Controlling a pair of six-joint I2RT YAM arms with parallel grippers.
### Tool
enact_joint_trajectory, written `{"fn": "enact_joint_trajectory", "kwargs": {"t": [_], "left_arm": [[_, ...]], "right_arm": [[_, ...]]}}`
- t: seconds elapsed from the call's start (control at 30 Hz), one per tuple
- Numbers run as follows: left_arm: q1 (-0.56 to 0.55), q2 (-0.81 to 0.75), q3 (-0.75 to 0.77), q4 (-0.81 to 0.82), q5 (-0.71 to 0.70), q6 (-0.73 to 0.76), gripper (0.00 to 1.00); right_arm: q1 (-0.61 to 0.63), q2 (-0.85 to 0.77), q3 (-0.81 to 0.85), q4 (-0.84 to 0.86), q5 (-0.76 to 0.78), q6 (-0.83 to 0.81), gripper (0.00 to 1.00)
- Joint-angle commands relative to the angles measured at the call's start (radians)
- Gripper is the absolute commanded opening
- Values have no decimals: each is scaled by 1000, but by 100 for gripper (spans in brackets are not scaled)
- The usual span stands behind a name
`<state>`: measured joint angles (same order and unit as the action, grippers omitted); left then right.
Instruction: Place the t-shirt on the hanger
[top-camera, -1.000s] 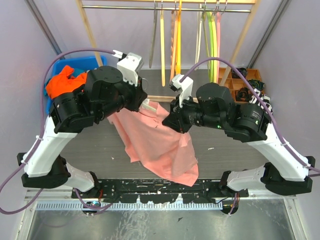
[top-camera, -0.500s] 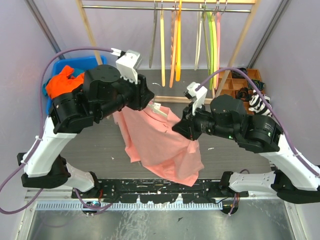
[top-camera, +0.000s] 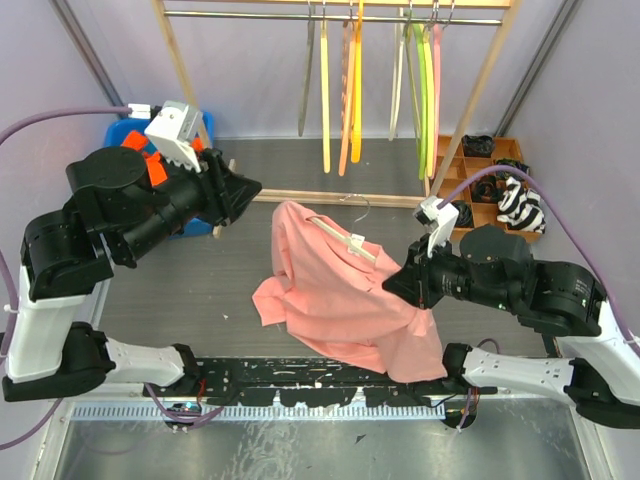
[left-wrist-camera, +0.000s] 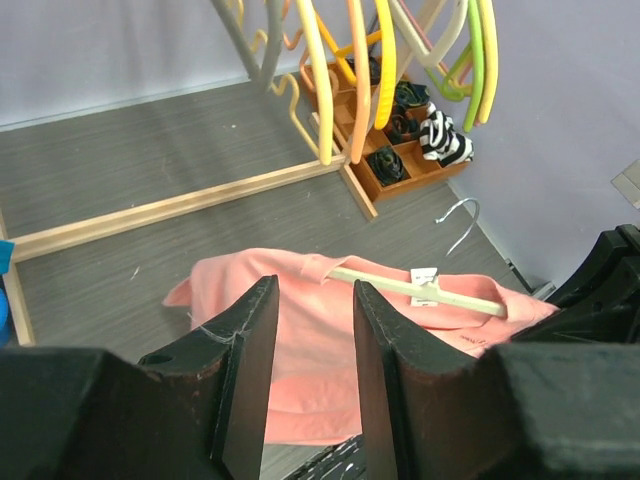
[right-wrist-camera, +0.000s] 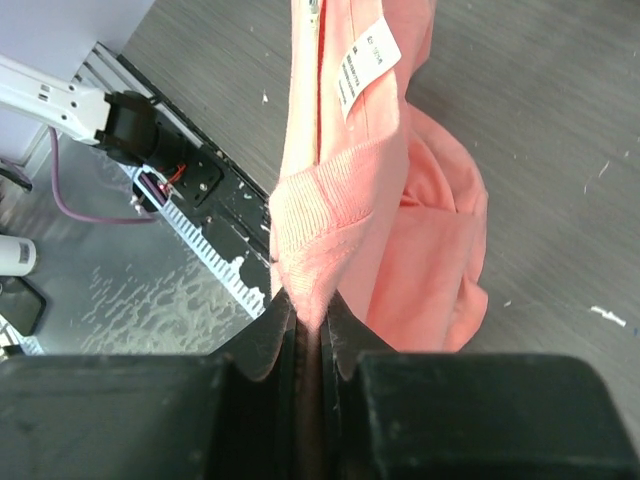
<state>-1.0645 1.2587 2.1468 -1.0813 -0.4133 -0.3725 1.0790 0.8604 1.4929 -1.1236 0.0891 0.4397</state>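
Note:
The salmon-pink t-shirt (top-camera: 335, 300) hangs crumpled above the table's near middle. My right gripper (top-camera: 397, 282) is shut on its ribbed collar (right-wrist-camera: 312, 225), and the white label (right-wrist-camera: 366, 64) shows above. The cream hanger (top-camera: 338, 234) lies across the neck opening. One end is tucked under the shirt's left shoulder, and the wire hook (top-camera: 357, 205) points toward the rack. My left gripper (top-camera: 252, 189) is open and empty, drawn back to the left and clear of the cloth. In the left wrist view the hanger's bar (left-wrist-camera: 420, 292) and the t-shirt (left-wrist-camera: 310, 340) lie beyond my left gripper (left-wrist-camera: 313, 300).
A wooden rack (top-camera: 330, 15) at the back carries yellow, orange, green and pink hangers (top-camera: 355, 90). Its base beam (top-camera: 330, 197) runs along the floor behind the shirt. A blue bin (top-camera: 125, 135) with an orange garment stands back left. A compartment box (top-camera: 490, 185) of socks stands at the right.
My left gripper opened, let go of the hanger and swung back left. My right gripper carried the collar right and nearer, stretching the shirt so the hanger now shows.

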Motion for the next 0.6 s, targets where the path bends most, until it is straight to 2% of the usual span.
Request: {"fn": "enact_joint_trajectory", "kwargs": {"t": [0.0,0.33,0.57], "left_arm": [[1,-39,-58,11,-28,-24,43],[1,-101,-156,-20,-46,-54,45],[1,-120,-208,-36,-54,-73,46]], "right_arm": [[6,-50,-41,20,32,93,1],[6,-122,-168,-11,119,234,1],[6,-149,-215,-70,325,356,1]]}}
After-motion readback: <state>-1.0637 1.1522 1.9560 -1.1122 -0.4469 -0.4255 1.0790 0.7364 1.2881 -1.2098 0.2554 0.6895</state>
